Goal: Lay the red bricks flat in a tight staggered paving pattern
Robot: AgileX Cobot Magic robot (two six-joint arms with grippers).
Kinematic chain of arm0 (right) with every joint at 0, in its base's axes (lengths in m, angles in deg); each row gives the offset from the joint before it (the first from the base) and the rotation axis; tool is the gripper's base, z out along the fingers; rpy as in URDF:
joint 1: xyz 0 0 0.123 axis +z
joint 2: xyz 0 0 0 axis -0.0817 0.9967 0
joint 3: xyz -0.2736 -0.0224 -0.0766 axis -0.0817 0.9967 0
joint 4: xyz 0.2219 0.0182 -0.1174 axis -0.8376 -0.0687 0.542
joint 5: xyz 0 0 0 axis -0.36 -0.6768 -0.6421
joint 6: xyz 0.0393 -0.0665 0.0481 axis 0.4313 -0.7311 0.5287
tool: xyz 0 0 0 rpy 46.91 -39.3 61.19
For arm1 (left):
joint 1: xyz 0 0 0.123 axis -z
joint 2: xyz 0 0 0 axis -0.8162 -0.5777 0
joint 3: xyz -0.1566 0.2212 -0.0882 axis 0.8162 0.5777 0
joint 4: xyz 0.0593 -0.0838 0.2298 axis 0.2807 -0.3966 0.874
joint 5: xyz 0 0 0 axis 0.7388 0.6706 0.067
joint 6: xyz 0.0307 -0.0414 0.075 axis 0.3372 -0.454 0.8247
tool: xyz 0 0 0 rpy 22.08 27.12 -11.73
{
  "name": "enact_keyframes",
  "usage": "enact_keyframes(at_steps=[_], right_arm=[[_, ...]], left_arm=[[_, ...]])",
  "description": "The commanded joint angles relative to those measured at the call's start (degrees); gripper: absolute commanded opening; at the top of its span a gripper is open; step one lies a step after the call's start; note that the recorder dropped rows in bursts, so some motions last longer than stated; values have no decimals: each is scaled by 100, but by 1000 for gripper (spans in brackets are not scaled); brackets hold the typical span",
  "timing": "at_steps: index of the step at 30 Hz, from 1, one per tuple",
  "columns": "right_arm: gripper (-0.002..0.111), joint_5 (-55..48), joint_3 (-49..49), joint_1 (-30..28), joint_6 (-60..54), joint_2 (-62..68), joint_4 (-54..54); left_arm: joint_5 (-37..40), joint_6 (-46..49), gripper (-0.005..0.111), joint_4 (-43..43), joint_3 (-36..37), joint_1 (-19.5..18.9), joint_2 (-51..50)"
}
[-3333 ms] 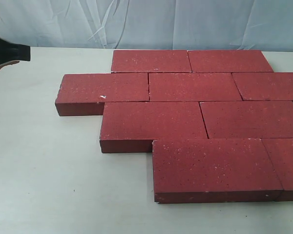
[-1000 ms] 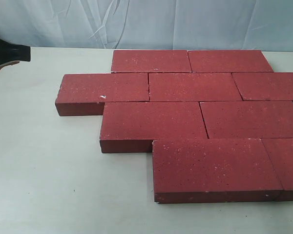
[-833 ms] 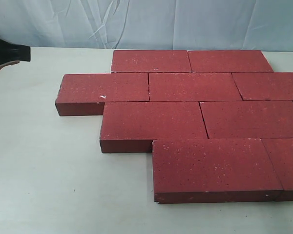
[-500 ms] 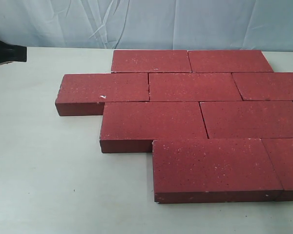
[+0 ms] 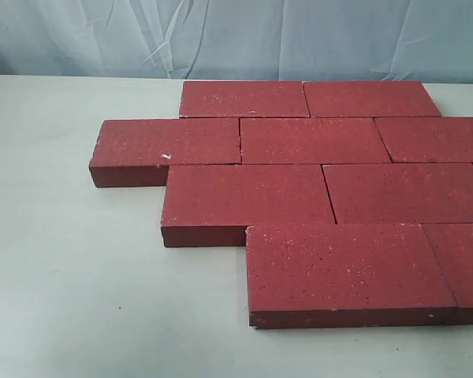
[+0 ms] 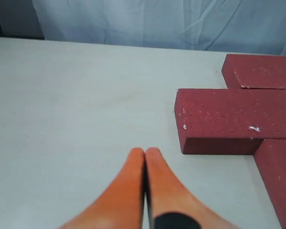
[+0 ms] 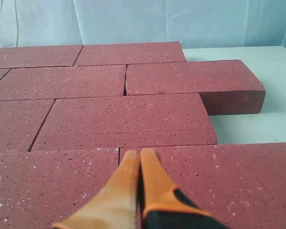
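1. Lying flat, the red bricks (image 5: 315,189) cover the counter's (image 5: 71,276) right side in staggered, touching rows, with pale cloth (image 5: 221,35) behind.
2. Left gripper (image 6: 145,155), fingers together, hangs over the counter beside them.
3. Right gripper (image 7: 139,155), also closed on nothing, sits above the bricks.

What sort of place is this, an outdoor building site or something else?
Probably an indoor robot test bench: the red bricks lie on a plain pale table, and a wrinkled bluish cloth hangs behind it.
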Motion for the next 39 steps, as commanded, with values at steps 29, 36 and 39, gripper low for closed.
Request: enact_keyframes(at_steps=[29, 36, 39], right_arm=[[-1, 60, 31, -21, -33, -30, -41], [-1, 60, 31, -21, -33, -30, -41], [-1, 60, 31, -21, -33, -30, -41]], left_arm=[[-605, 19, 0, 320, 2494, -22, 3475], [-632, 19, 0, 331, 2494, -22, 3475], [-632, 19, 0, 331, 2494, -22, 3475]])
